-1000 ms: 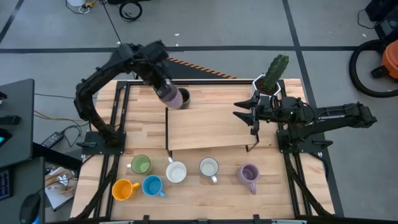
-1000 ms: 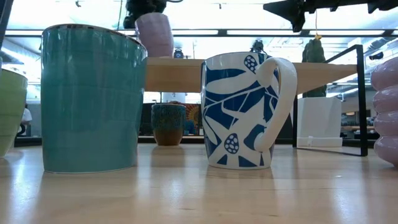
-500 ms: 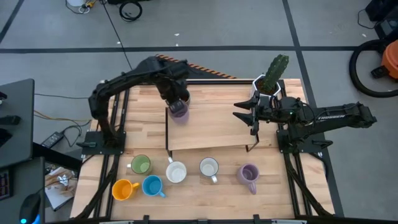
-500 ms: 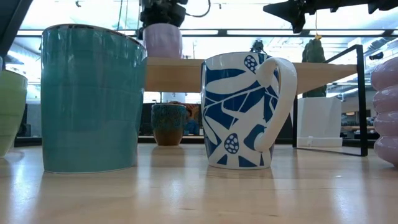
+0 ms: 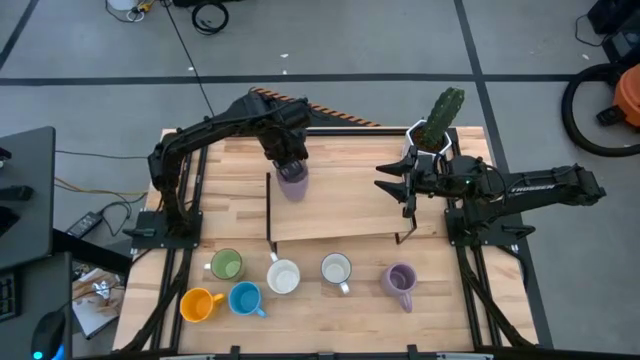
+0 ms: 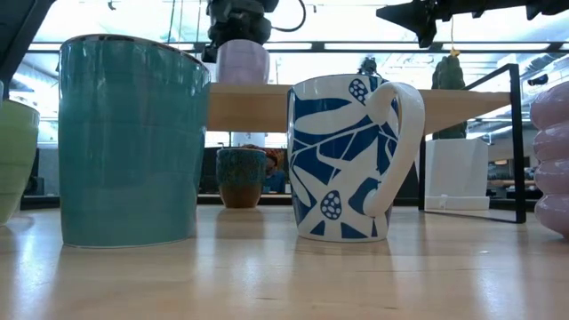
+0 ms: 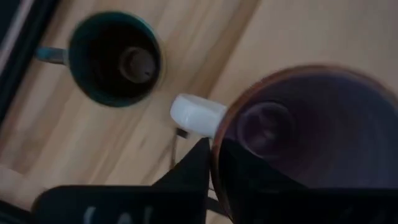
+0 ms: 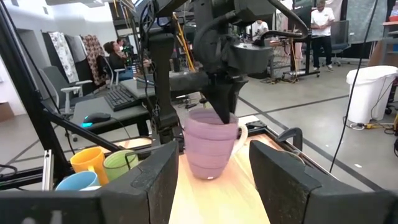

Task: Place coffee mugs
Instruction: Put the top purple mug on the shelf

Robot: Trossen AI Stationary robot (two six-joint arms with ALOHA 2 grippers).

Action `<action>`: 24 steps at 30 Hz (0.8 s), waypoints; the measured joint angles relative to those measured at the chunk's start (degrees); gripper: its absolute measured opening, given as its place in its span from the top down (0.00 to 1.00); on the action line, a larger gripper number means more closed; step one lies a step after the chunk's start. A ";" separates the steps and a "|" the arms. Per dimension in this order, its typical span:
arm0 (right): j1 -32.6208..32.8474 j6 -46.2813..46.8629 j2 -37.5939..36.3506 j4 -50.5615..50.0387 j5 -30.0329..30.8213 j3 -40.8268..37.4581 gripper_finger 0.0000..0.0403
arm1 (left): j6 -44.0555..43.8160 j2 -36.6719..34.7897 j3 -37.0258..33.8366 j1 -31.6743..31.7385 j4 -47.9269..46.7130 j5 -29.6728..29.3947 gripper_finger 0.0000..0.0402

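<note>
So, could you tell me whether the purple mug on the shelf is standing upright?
Upright: the purple mug stands on its base on the shelf, mouth up, with the left end effector at its rim.

Left gripper (image 5: 291,168) lowered over shelf, right gripper (image 5: 392,180) level, jaws parted, arm outstretched.

This is a robotics lab, an open workroom. The wooden table (image 5: 330,315) sits on a grey concrete floor (image 5: 350,40) marked with dark tape lines, cables (image 5: 210,15) trailing across it. The right wrist view shows desks with a keyboard (image 8: 121,96) and mouse (image 8: 96,118), office chairs (image 8: 53,87), people (image 8: 321,22) standing and sitting in the background, and a white bin (image 8: 367,90). An orange shop vacuum (image 5: 625,95) stands off the table's right.
</note>
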 joint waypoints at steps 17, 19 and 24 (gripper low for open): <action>0.00 0.42 0.00 -0.03 -0.02 0.00 0.49 | 3.36 -1.00 -0.12 -4.49 0.22 -3.25 0.61; 0.00 0.42 0.00 -0.06 -0.02 0.00 0.49 | 3.95 -2.10 -0.10 -4.42 0.29 -3.20 0.59; 0.00 0.41 0.00 -0.04 -0.04 0.00 0.49 | 5.79 -5.74 -0.06 -4.45 0.36 -1.77 0.58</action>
